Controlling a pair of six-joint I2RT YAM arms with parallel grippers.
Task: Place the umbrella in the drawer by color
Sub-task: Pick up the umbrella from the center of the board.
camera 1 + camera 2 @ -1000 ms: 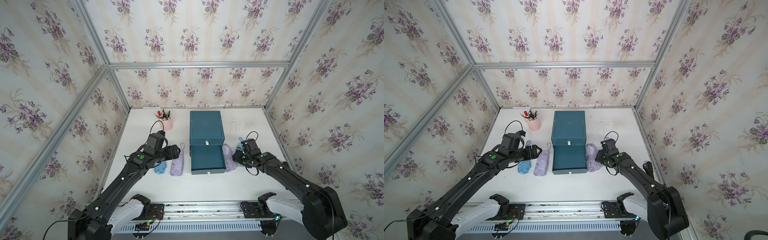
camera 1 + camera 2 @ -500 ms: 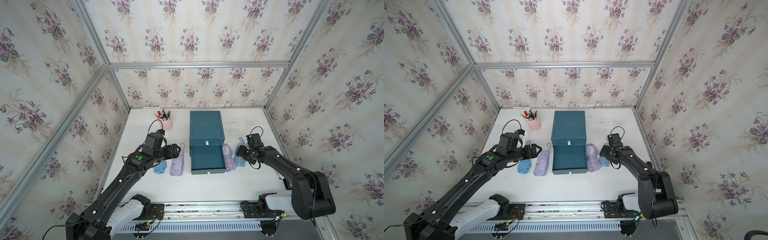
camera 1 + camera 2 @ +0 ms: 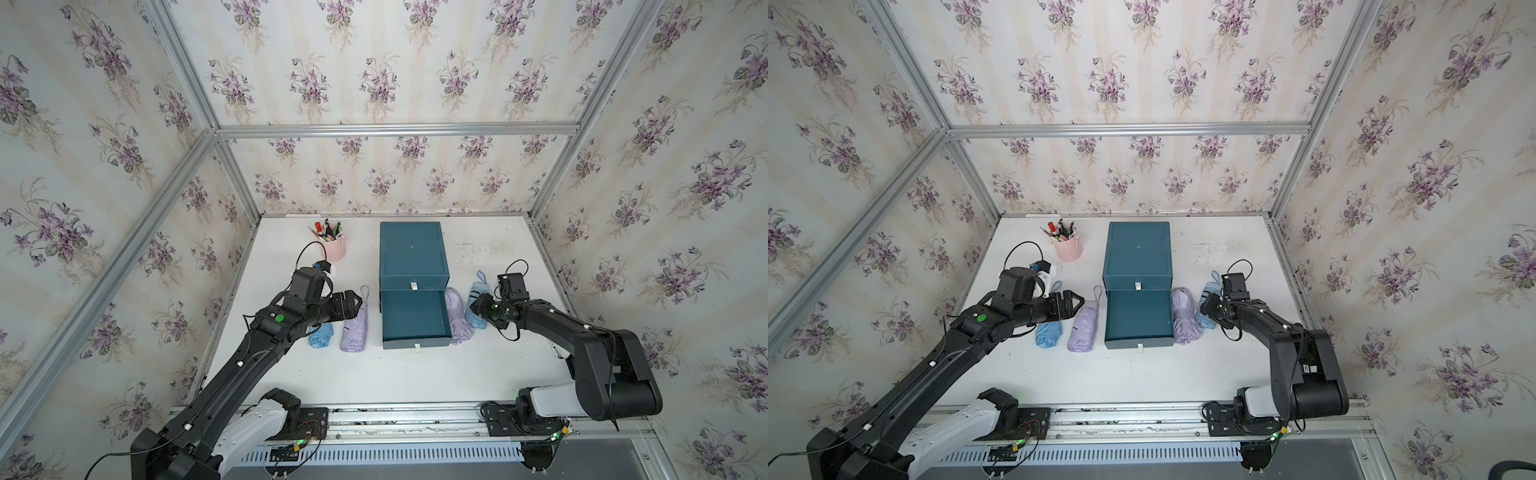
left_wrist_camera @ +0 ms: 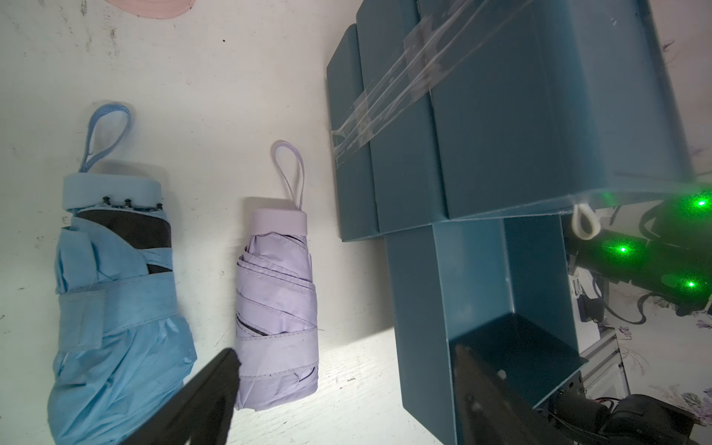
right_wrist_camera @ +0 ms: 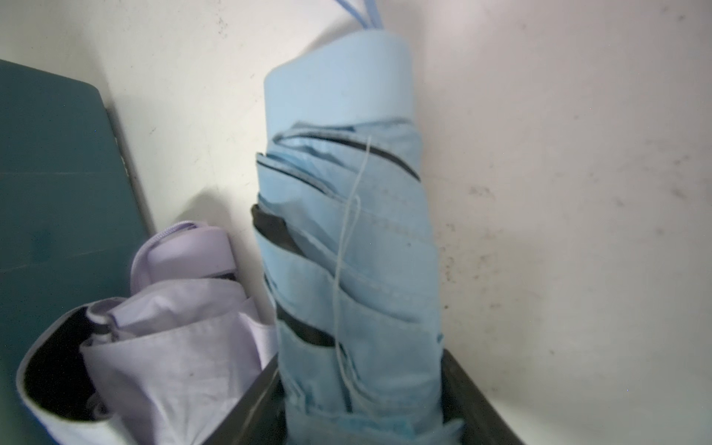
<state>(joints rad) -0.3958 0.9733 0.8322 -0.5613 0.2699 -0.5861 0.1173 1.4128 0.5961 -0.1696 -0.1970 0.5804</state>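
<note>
Lilac umbrella [image 3: 457,320] lies btw open drawer [image 3: 415,343] & blue umbrella [image 5: 346,231]; R gripper [image 5: 360,366] low, straddling blue one, grip unclear. L gripper [image 3: 354,302] hovering, fingers [image 4: 215,385] apart.

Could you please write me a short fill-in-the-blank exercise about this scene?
1. Inside, the pulled-out lower drawer is ___.
2. The umbrella between the jaws of the right gripper is ___.
3. The pens stand in a ___ cup.
4. The jaws of the left gripper stand ___.
Missing words: empty; blue; pink; open.
</note>
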